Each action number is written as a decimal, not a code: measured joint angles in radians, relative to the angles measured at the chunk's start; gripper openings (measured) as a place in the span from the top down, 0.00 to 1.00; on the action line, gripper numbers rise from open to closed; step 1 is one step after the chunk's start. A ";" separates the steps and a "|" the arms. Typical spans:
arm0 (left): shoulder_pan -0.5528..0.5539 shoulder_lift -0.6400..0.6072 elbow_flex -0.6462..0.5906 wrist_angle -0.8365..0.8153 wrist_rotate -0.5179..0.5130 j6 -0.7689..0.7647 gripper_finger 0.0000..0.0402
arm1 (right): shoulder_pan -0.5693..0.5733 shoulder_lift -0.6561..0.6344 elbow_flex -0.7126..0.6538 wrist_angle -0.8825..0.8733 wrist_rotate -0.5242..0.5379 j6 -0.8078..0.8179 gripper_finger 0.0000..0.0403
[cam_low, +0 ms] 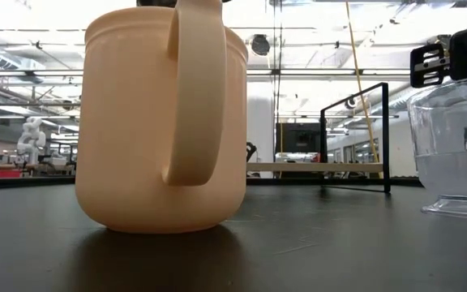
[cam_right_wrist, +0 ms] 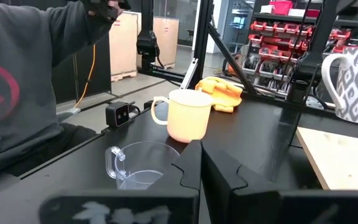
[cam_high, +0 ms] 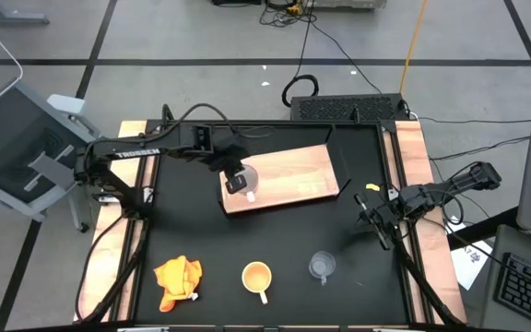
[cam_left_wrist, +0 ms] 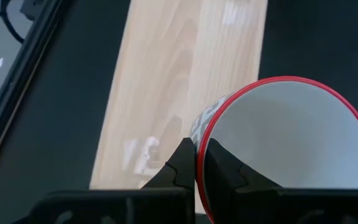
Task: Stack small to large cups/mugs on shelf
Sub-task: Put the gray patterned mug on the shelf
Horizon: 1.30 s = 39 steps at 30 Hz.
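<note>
Yellow cup point(cam_low: 162, 122) sits nearest the low cam, on the table, w/ glass cup point(cam_high: 321, 266) beside it. Left gripper point(cam_left_wrist: 196, 163) pinches the white cup point(cam_left_wrist: 284, 146) by its rim, over the board point(cam_high: 289, 175). Best to lower it slow & flat, then let go. Right gripper point(cam_high: 381, 219) waits at the table's right edge, fingers nearly closed, holding nothing.

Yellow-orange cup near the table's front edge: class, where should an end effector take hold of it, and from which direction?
Grip the rim wall of the yellow-orange cup, coming straight down from above. It stands upright with its mouth open upward, and its handle points to the front edge, so pinch the wall on the side away from the handle. The free right end effector is probably better placed.
</note>
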 joint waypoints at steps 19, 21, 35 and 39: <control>0.046 0.071 -0.057 0.057 0.064 0.050 0.97 | 0.000 0.008 0.000 -0.002 0.000 0.000 1.00; 0.050 0.072 -0.074 0.058 0.061 0.053 0.97 | 0.000 0.009 0.000 -0.005 0.001 -0.001 1.00; 0.059 0.071 -0.137 0.099 0.061 0.045 0.97 | 0.000 0.008 0.000 -0.003 0.001 -0.003 1.00; 0.059 0.071 -0.151 0.107 0.058 0.042 0.97 | 0.000 0.008 0.000 -0.003 0.001 -0.003 1.00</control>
